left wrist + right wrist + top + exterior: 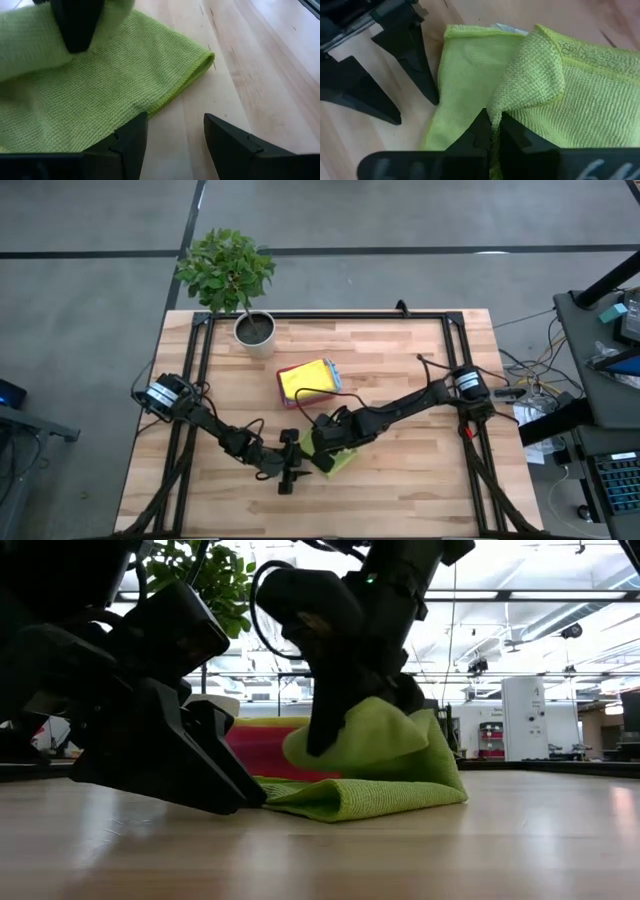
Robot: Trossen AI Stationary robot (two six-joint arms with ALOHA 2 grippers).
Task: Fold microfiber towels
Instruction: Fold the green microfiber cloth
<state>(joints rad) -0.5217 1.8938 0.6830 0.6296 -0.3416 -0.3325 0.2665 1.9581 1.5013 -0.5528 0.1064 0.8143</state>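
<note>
Lime green towel (338, 458) lies part-folded on the table, one flap lifted.

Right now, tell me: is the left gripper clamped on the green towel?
No: the left gripper stands open beside the lime green towel's edge.

Left arm reaches low from the left edge toward mid-tabletop, its tool (290, 470) down at the surface with fingers (131, 145) spread apart, nothing between them. Right arm stretches in from the right edge, elbow bent. Its tool (492, 131) is pinched tight on a raised fold of the lime green towel (580, 95).
</note>
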